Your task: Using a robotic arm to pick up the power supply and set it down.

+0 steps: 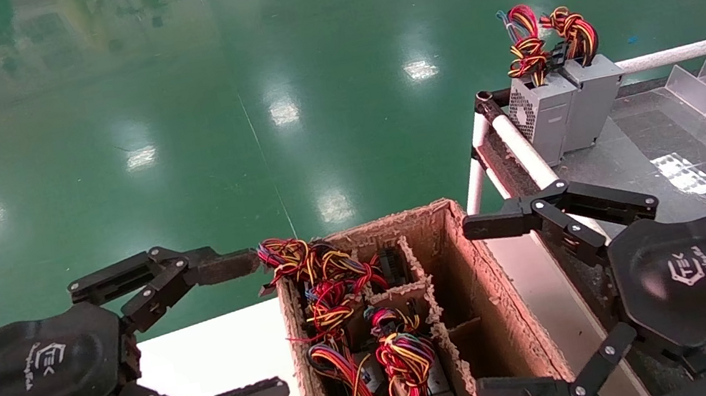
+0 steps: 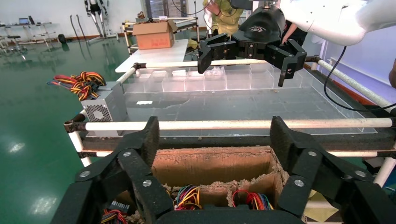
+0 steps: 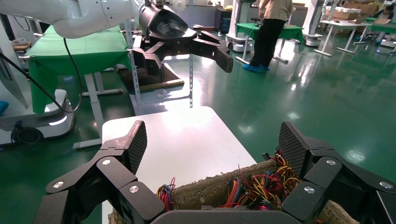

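Head view: glossy green floor (image 1: pixel 158 80), white table (image 1: pixel 209 368), both grippers' fingers spread wide.

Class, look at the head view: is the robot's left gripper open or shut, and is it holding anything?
Open and empty. The left gripper has its two fingers spread wide apart beside the cardboard box, with nothing between them.

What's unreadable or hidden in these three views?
- Power supplies in the cardboard box: bodies buried under wire bundles in the head view; count unclear.
- Box's near end: cut off by the head view's bottom edge.
- Right end effector: lower finger partly cut off there.
- Wrist views: each end effector's own fingers block most of the box.
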### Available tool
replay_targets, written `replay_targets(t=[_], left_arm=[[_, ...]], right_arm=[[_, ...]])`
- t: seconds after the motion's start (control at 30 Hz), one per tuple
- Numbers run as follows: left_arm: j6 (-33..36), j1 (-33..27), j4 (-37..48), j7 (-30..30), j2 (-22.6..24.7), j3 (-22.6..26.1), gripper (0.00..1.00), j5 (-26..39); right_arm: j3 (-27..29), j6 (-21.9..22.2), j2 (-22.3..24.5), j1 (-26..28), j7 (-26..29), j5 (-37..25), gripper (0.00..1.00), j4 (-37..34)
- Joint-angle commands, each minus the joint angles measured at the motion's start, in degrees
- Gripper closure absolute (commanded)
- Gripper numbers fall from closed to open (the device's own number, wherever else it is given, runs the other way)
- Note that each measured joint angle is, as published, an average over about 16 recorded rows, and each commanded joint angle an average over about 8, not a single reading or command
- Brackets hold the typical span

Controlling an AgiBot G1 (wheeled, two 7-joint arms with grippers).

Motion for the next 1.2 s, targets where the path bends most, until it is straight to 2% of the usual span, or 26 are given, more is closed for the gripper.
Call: replay_targets(t=[0.03, 1.1, 1.2], left_arm=[[0.00, 0.00, 0.00, 0.00, 0.00, 0.00, 1.00, 0.00], [0.00, 0.00, 0.00, 0.00, 0.00, 0.00, 0.99, 0.00], [0.00, 0.00, 0.00, 0.00, 0.00, 0.00, 0.64, 0.00]], right_arm=[[0.00, 0.00, 0.00, 0.00, 0.00, 0.00, 0.00, 0.00], [0.00, 0.00, 0.00, 0.00, 0.00, 0.00, 0.00, 0.00], [0.00, 0.00, 0.00, 0.00, 0.00, 0.00, 0.00, 0.00]])
